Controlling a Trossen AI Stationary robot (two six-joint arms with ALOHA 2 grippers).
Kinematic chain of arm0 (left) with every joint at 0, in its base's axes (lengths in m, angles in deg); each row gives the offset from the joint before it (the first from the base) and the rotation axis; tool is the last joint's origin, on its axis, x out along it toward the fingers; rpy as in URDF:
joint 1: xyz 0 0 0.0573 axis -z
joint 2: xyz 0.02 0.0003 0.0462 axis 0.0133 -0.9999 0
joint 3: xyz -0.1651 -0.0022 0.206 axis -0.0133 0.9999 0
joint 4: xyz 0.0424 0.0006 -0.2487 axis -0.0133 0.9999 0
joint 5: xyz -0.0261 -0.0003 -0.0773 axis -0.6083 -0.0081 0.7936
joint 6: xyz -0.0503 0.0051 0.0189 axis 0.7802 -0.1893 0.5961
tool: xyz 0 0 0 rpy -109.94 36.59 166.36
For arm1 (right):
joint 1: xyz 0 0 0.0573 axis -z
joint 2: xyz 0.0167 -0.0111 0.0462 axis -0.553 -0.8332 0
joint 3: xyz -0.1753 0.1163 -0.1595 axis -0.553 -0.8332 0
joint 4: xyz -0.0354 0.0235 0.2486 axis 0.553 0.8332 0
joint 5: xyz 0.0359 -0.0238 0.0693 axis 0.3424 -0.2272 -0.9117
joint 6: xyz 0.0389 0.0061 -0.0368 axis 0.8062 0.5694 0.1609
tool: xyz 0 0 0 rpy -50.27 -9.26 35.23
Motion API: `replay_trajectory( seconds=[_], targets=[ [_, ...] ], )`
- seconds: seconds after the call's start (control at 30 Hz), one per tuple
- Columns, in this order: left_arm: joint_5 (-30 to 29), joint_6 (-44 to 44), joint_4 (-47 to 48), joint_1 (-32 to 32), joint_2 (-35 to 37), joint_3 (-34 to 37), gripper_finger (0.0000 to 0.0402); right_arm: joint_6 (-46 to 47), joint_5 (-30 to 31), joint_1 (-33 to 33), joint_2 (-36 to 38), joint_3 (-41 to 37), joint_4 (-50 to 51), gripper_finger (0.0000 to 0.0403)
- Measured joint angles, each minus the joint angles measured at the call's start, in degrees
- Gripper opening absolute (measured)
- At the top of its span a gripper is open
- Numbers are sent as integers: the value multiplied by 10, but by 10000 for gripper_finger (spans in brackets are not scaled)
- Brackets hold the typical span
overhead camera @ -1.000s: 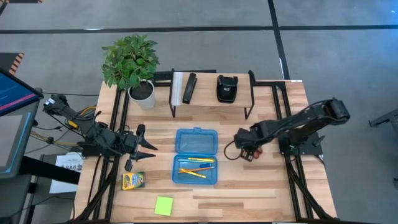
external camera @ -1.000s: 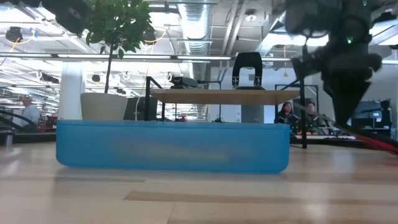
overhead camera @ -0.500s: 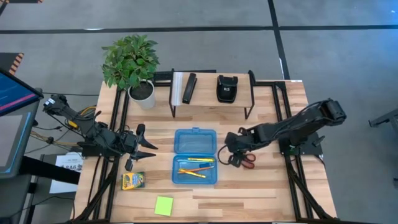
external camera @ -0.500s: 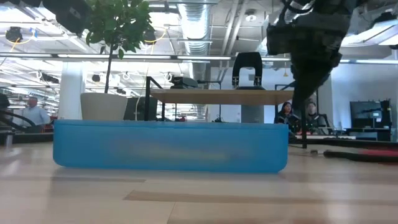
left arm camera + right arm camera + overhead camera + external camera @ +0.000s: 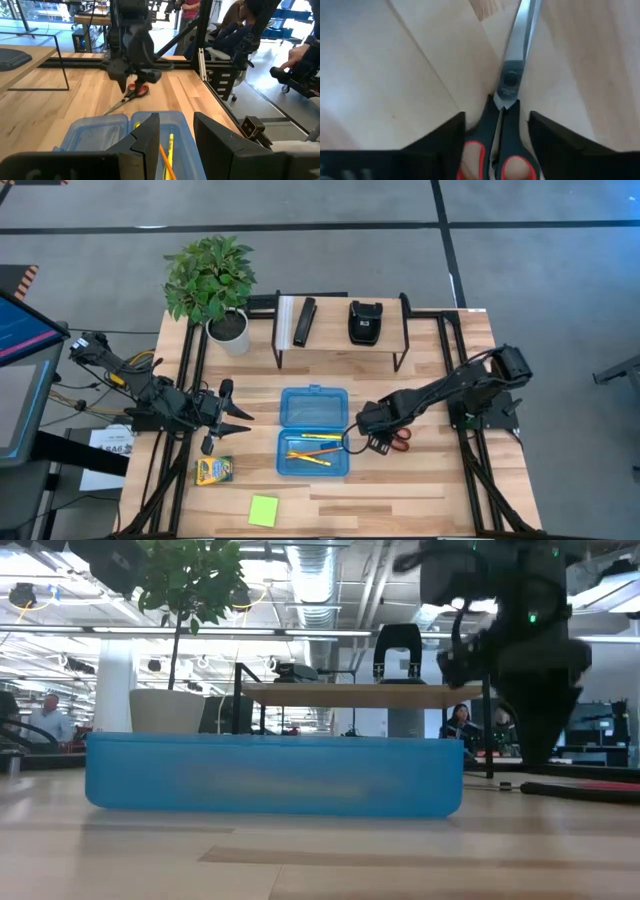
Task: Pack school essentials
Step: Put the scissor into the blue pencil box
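Observation:
The red-handled scissors (image 5: 509, 80) lie flat on the table right of the open blue case (image 5: 314, 432), blades toward the case. My right gripper (image 5: 496, 116) stands open over them, pointing down, one finger on either side of the black neck just above the handles, with a gap on each side. Orange and yellow pencils (image 5: 312, 450) lie in the case's near half. The crayon box (image 5: 214, 471) and the lime sticky-note pad (image 5: 264, 510) rest flat at the near left. My left gripper (image 5: 236, 418) waits open left of the case, with nothing between its fingers.
A potted plant (image 5: 228, 328) stands at the far left. A low black-framed shelf (image 5: 340, 340) at the far edge carries a black bar (image 5: 304, 321) and a black hole punch. People sit in the room beyond the table.
My right gripper has gone toward the table's left and near edges, closer to the blue case, and now stands over the scissors. The scissors, slanted up off the table a second ago, now lie flat on it.

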Motion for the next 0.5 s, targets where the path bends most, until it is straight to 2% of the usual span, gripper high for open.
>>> replay_trajectory(
  seconds=[0.13,0.27,0.4,0.5],
  targets=[
    [0,1,0,0,0,0,107,1,-12,-1,-31,0,0,281],
    [0,1,0,0,0,0,107,-3,-15,-4,-62,4,2,293],
    [0,1,0,0,0,0,107,-6,-19,-4,-85,8,4,271],
    [0,1,0,0,0,0,107,-8,-26,-3,-89,8,1,226]
  ],
)
